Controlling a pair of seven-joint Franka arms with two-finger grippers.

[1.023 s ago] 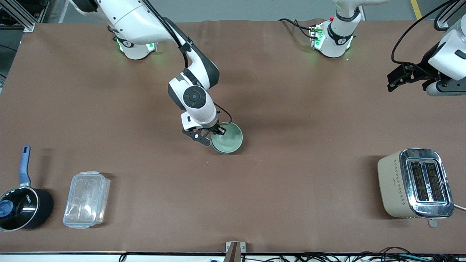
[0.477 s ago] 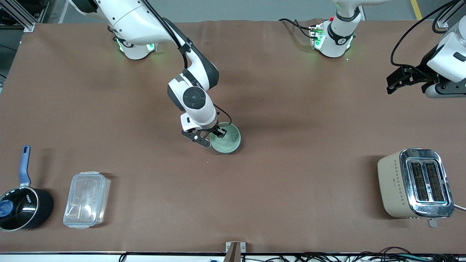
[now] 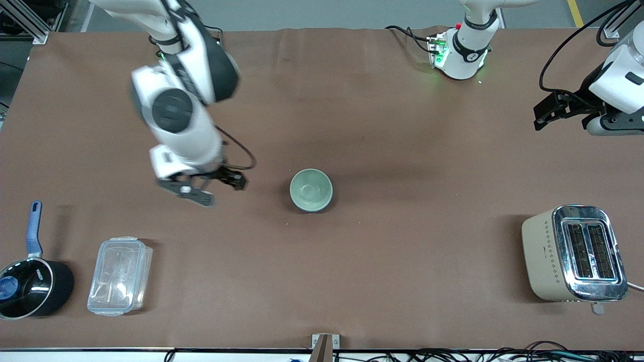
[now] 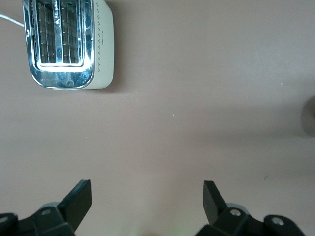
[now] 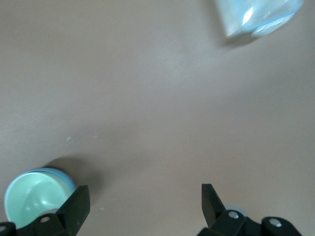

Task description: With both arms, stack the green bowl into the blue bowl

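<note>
The green bowl [image 3: 311,188] sits in the middle of the table, nested inside the blue bowl. Only a thin blue rim of the blue bowl [image 5: 62,175] shows around the green bowl [image 5: 32,196] in the right wrist view. My right gripper [image 3: 215,188] is open and empty, up over bare table beside the bowls, toward the right arm's end; in its own view [image 5: 142,196] only table shows between its fingers. My left gripper [image 3: 546,109] is open and empty, waiting over the left arm's end of the table; it also shows in its own view [image 4: 147,194].
A cream and chrome toaster [image 3: 573,254] stands at the left arm's end, also in the left wrist view [image 4: 69,44]. A clear plastic box [image 3: 119,275] and a black saucepan with a blue handle [image 3: 30,284] stand at the right arm's end, near the front camera.
My right gripper has let go of the green bowl's rim and swung away toward the right arm's end. The bowls stay in place. The left arm has barely moved.
</note>
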